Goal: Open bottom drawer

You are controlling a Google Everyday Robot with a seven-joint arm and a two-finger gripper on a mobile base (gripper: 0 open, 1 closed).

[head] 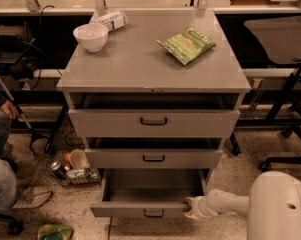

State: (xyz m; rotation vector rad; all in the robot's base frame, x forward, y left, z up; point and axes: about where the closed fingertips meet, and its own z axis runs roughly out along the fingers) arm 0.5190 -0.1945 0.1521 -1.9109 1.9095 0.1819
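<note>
My gripper [192, 208] sits at the right front corner of bottom drawer [125, 210]. On bench [140, 70] above: bowl [91, 36] left, packet [187, 45] right.

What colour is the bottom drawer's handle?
Black loop handle on the bottom drawer, camera view; the hand is at its right front corner.
</note>
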